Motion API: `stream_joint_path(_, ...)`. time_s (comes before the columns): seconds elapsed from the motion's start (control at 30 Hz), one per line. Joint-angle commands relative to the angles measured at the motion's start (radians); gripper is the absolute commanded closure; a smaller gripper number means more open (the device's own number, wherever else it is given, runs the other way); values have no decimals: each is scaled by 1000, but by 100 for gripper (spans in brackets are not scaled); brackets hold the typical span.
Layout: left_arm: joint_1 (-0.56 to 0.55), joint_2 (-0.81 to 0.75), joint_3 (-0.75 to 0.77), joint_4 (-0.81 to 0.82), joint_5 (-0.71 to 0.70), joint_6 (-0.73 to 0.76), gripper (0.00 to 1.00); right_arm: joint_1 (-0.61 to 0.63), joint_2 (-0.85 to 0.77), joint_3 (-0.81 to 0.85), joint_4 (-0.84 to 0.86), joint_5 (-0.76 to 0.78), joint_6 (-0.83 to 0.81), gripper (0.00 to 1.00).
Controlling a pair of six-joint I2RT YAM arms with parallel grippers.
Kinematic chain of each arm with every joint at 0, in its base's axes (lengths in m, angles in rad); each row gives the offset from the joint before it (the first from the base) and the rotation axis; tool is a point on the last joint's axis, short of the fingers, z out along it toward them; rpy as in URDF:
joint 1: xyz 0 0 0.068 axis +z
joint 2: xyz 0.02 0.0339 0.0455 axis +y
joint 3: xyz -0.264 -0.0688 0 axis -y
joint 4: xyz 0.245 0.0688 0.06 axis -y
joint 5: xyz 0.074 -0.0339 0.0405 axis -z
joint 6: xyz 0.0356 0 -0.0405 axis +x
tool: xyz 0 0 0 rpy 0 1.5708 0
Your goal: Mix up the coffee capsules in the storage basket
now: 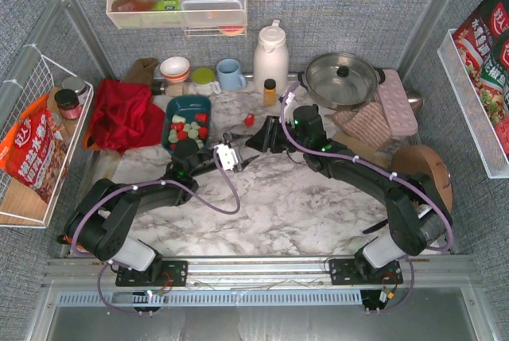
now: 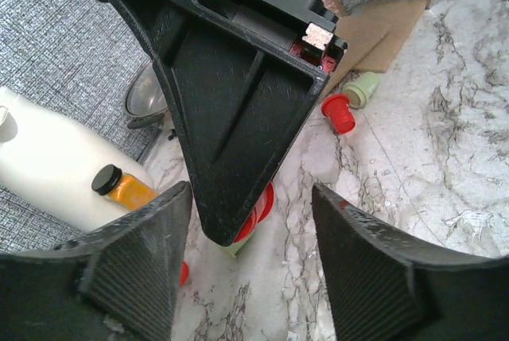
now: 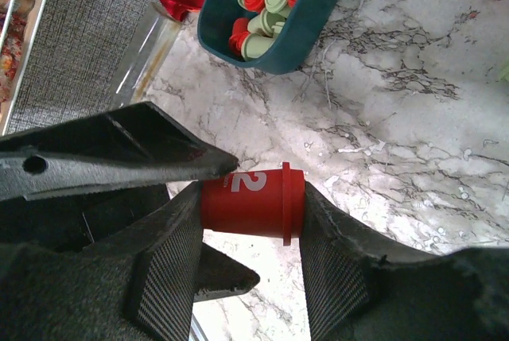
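The dark teal storage basket (image 1: 170, 108) holds several red and mint green coffee capsules (image 1: 189, 128) at the left back; it also shows in the right wrist view (image 3: 296, 45). My right gripper (image 3: 250, 202) is shut on a red capsule marked "2" (image 3: 253, 200), held sideways well above the marble. In the top view the right gripper (image 1: 260, 137) is right of the basket. My left gripper (image 2: 248, 198) is open and empty, facing the right gripper's finger and its red capsule (image 2: 266, 202); in the top view the left gripper (image 1: 231, 152) is close beside the right one.
A loose red capsule (image 2: 339, 113) and a green one (image 2: 362, 88) lie on the marble; the red one also shows from above (image 1: 249, 119). Behind stand a white thermos (image 1: 270, 56), an amber bottle (image 1: 270, 91), a lidded pan (image 1: 342, 79), cups and a red cloth (image 1: 119, 114).
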Motion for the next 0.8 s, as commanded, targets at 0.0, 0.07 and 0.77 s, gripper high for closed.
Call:
stream_joint_path(0.0, -1, -5, 1, 45, 5, 9, 34, 10, 7, 12, 48, -14, 19, 58)
stream_joint_path(0.07, -1, -5, 4, 28, 6, 14, 41, 12, 6, 12, 49, -15, 22, 58)
stream_joint_path(0.77, -1, -11, 17, -23, -42, 48, 73, 9, -45, 21, -38, 8, 4, 32)
